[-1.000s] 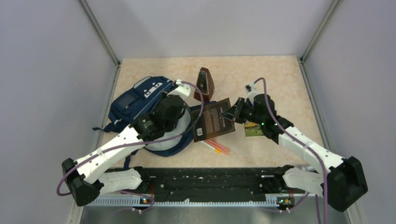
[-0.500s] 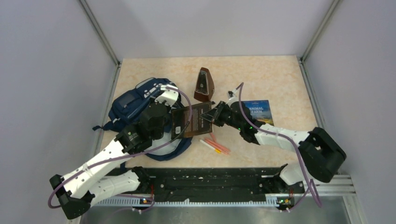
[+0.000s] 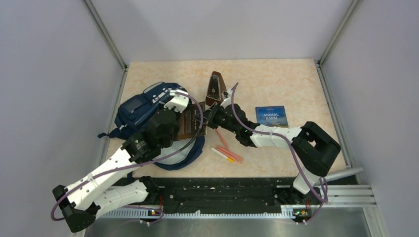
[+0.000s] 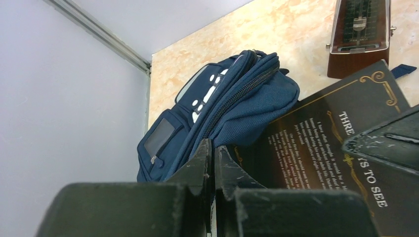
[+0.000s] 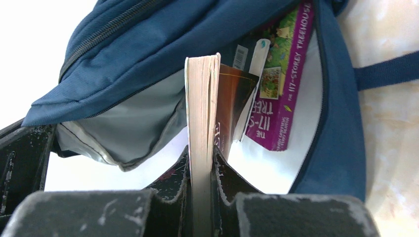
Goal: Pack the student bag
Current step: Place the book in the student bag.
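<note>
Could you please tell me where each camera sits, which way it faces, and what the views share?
Top external: above and behind the robot, looking down at the table; left arm and right arm show.
Left wrist: faces the student bag and metronome past the left gripper, shut on the bag's edge.
Right wrist: looks into the bag's mouth; the right gripper clamps the dark book.
Shared: all three show bag and dark book.

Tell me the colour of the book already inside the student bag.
Purple book, with a green illustrated cover panel; the right wrist view shows it best.
</note>
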Tool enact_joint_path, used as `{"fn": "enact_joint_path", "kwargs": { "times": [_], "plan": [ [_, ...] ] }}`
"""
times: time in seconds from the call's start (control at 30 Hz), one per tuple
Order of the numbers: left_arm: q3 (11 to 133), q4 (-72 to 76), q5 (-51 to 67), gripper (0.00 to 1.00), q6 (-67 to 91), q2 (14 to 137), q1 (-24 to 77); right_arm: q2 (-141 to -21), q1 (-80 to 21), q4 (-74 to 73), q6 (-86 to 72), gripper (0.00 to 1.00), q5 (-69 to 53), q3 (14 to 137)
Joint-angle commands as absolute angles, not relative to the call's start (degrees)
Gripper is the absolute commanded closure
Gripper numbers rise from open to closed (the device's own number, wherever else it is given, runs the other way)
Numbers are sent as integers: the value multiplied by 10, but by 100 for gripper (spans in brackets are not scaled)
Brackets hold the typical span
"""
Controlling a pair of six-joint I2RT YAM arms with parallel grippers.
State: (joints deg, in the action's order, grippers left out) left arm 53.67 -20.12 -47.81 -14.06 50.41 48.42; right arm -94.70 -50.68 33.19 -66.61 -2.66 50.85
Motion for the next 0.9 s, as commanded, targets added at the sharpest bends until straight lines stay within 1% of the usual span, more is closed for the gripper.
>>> {"fn": "enact_joint_path", "kwargs": {
  "times": [0.0,0.13,0.33,0.47,0.6,0.73,0.8,0.87],
  "plan": [
    [542,-118,-472,100,-134,497,482,-955,-528,428,-652,100,-2,568],
    [541,-118,-470,100,-133,502,479,-953,-539,454,-629,100,12,567],
    [538,-118,-473,100,-134,508,473,-947,-543,533,-594,100,3,548],
    [538,-116,-474,100,-136,508,469,-931,-543,543,-567,100,-3,550],
    [536,-114,-471,100,-136,508,464,-948,-544,517,-568,100,-2,571],
    [535,-116,-468,100,-135,509,461,-1009,-544,525,-580,100,-4,598],
    [534,-115,-467,100,-135,509,460,-1037,-544,484,-577,100,22,616],
    [535,-115,-468,100,-135,508,460,-1059,-543,420,-588,100,84,635]
  ]
}}
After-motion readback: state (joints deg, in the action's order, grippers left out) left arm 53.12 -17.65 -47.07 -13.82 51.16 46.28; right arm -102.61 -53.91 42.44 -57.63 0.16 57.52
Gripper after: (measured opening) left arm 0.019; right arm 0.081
